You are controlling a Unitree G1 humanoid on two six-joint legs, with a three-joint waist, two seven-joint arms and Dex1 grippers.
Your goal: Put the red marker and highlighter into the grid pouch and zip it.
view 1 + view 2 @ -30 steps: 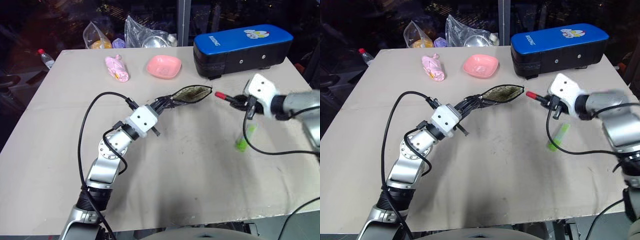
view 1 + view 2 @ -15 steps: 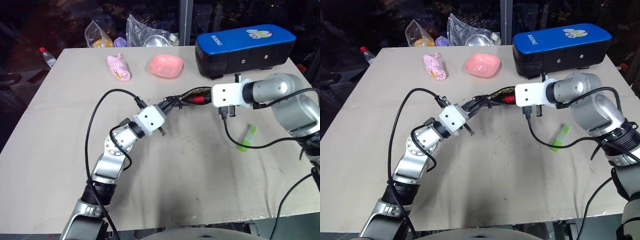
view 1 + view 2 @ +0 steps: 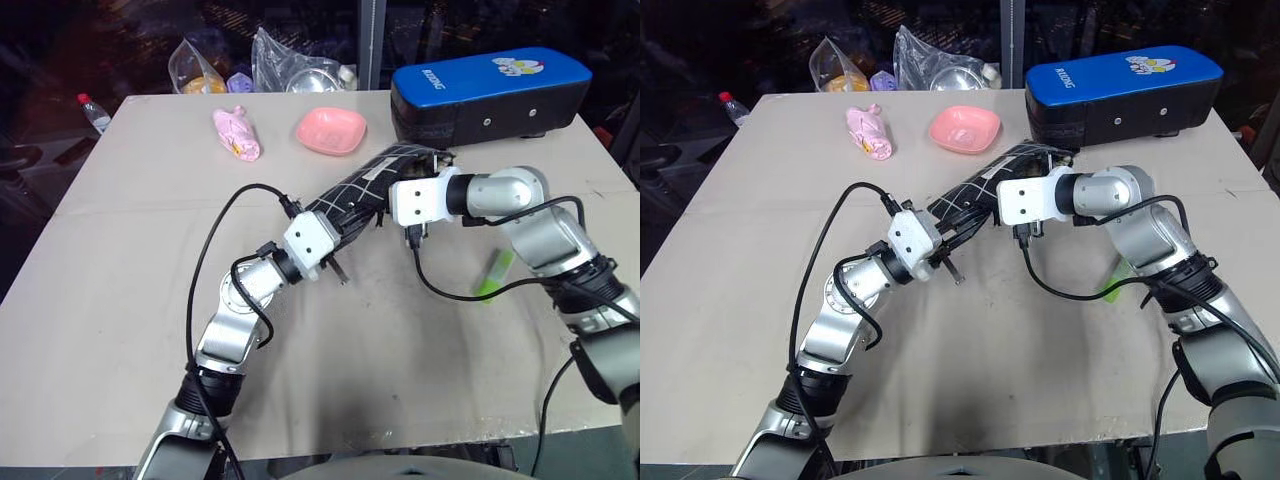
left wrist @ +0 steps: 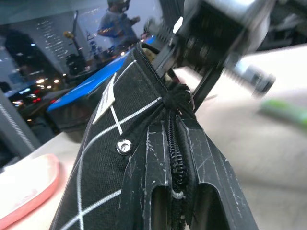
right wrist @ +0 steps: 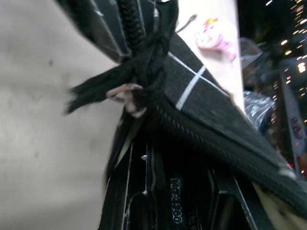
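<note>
Grid pouch (image 3: 362, 190): flat black woven fabric, white grid lines, small white label with unreadable print, held off the table (image 3: 120, 300) toward its far edge. Left gripper (image 3: 340, 232) is clamped tight on the pouch's zipper end; right gripper (image 3: 385, 207) sits at the pouch mouth, fingers narrow, can't tell what they hold. Highlighter (image 3: 494, 275), chunky lime-green stick, lies near the right edge. Blue padded case (image 3: 487, 92) at the far edge carries white lettering, not legible.

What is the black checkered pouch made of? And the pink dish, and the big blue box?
The grid pouch looks like woven black fabric: the weave shows, with white stitched-looking lines and a zipper. The pink dish looks like smooth plastic, though glazed ceramic is possible. The blue case has a slightly shiny top, probably padded synthetic.
</note>
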